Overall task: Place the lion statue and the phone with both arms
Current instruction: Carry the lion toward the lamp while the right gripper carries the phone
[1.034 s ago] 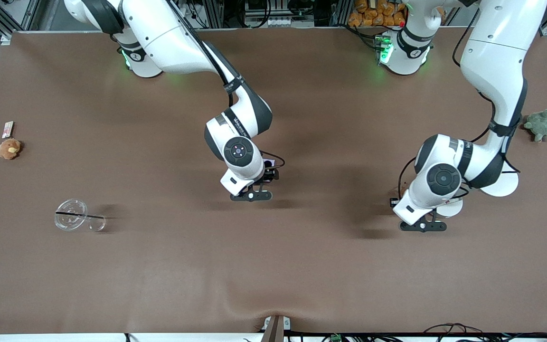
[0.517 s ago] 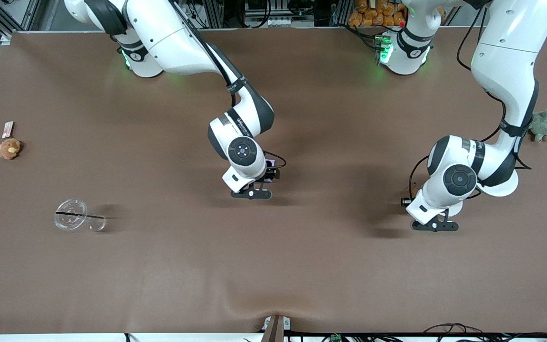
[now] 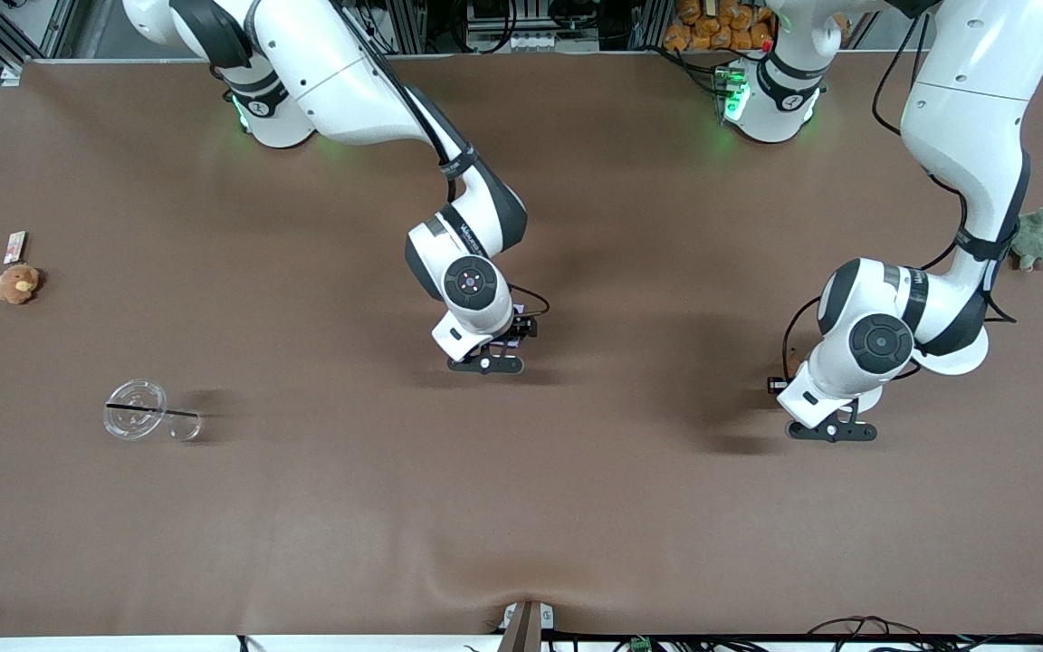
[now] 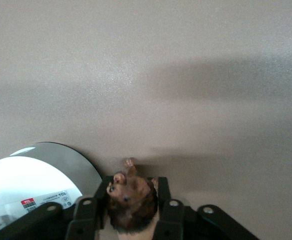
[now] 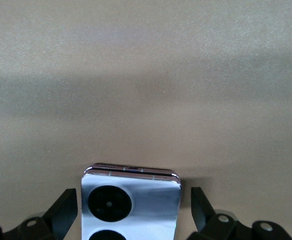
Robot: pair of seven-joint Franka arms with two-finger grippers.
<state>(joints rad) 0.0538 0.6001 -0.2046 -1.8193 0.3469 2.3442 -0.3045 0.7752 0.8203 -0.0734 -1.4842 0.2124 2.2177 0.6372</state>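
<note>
In the left wrist view my left gripper (image 4: 134, 197) is shut on the lion statue (image 4: 130, 200), a small reddish-brown figurine pinched between the two fingers (image 4: 163, 195) low over the brown table. In the front view this gripper (image 3: 829, 431) is toward the left arm's end, and the wrist hides most of the statue. In the right wrist view the lavender phone (image 5: 130, 205), with black circles on its face, sits between the fingers of my open right gripper (image 5: 134, 210), with a gap on each side. In the front view that gripper (image 3: 485, 364) is near the table's middle.
A white round disc with a small label (image 4: 30, 192) lies beside the left gripper. A clear plastic cup (image 3: 146, 423) lies on its side toward the right arm's end. A brown plush toy (image 3: 18, 283) and a red-labelled card (image 3: 14, 245) are there too. A green plush turtle (image 3: 1036, 237) sits by the left arm.
My left gripper has moved with the statue toward the left arm's end of the table. My right gripper has shifted slightly the same way over the phone.
</note>
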